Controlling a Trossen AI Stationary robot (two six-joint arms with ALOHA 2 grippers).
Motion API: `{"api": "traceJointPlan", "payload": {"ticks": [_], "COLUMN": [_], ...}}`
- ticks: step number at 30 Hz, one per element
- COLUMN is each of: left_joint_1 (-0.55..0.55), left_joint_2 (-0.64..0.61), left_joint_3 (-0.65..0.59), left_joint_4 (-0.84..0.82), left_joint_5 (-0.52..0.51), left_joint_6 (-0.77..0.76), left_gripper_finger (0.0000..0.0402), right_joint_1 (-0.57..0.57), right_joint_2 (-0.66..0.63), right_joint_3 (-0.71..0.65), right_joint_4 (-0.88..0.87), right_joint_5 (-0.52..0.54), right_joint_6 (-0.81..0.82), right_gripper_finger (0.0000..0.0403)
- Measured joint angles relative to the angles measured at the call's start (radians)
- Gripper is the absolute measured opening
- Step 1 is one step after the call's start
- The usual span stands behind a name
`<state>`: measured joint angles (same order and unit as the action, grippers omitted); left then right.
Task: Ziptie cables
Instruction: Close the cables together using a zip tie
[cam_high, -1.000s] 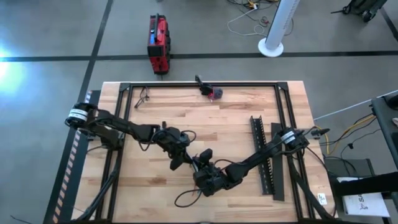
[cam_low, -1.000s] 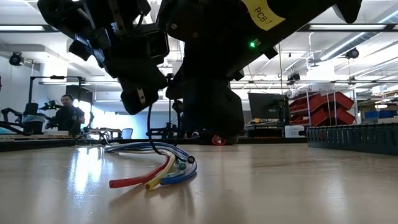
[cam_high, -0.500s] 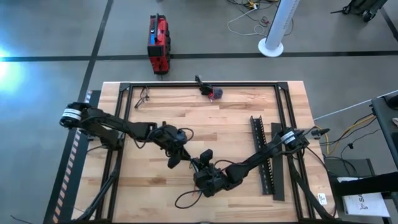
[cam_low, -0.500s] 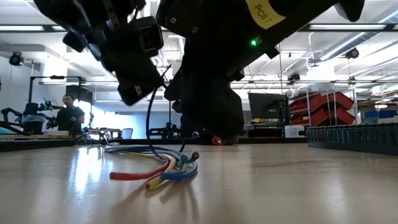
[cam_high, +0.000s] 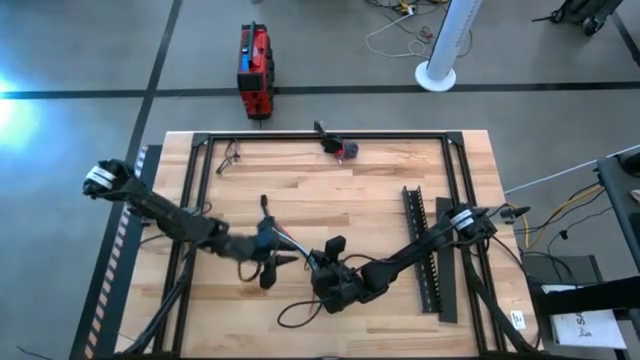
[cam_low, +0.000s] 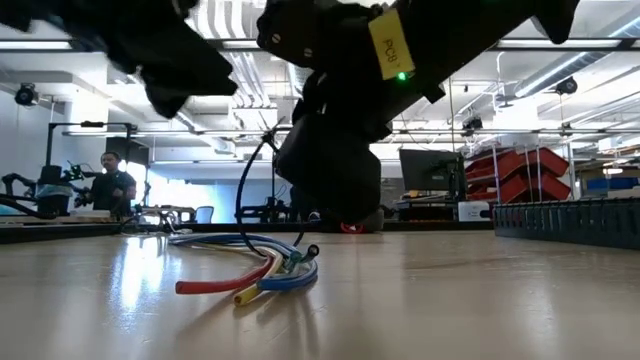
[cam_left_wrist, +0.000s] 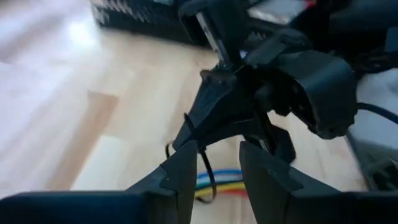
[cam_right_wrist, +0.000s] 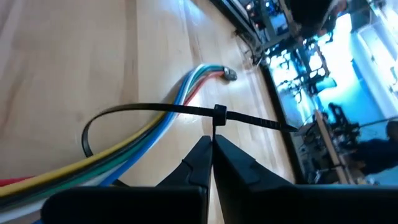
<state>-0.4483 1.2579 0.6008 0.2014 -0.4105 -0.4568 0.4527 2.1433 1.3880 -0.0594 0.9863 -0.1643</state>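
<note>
Right wrist view: right hand (cam_right_wrist: 212, 144), fingers pressed together, pinching the black zip tie (cam_right_wrist: 186, 112) just below its head; the tie loops around the cables (cam_right_wrist: 124, 149). Cables lie flat on the wooden table (cam_high: 380, 190), near its front middle, coloured ends fanned out. Left hand (cam_left_wrist: 217, 163): partly open, empty, just beside the right hand.
</note>
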Motion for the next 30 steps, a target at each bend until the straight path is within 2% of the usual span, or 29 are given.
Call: {"api": "traceJointPlan", "payload": {"ticks": [3, 5, 10, 13, 16, 21, 30], "left_joint_1": [-0.105, -0.146, -0.151, -0.141, -0.140, -0.141, -0.147], "left_joint_2": [0.064, 0.118, 0.307, 0.405, 0.470, 0.504, 0.410], "left_joint_3": [-0.047, -0.064, -0.035, 0.009, 0.053, 0.090, 0.092], "left_joint_4": [0.160, 0.253, 0.373, 0.381, 0.382, 0.380, 0.262], "left_joint_5": [-0.235, -0.336, -0.438, -0.501, -0.533, -0.533, -0.520], "left_joint_6": [-0.025, -0.027, -0.018, -0.023, -0.026, -0.024, -0.022], "left_gripper_finger": [0.0107, 0.0107, 0.0107, 0.0109, 0.0116, 0.0133, 0.0149], "right_joint_1": [-0.001, -0.001, 0.001, -0.001, -0.002, -0.002, -0.008], "right_joint_2": [-0.010, -0.016, -0.021, -0.021, -0.018, -0.018, -0.016], "right_joint_3": [0.004, 0.021, 0.049, 0.050, 0.050, 0.050, 0.049], "right_joint_4": [-0.051, -0.091, -0.149, -0.149, -0.152, -0.154, -0.170], "right_joint_5": [0.000, 0.000, -0.043, -0.063, -0.071, -0.076, -0.074], "right_joint_6": [0.082, 0.136, 0.209, 0.218, 0.217, 0.217, 0.217], "right_gripper_finger": [0.0000, 0.0000, 0.0000, 0.0000, 0.0000, 0.0000, 0.0000]}}
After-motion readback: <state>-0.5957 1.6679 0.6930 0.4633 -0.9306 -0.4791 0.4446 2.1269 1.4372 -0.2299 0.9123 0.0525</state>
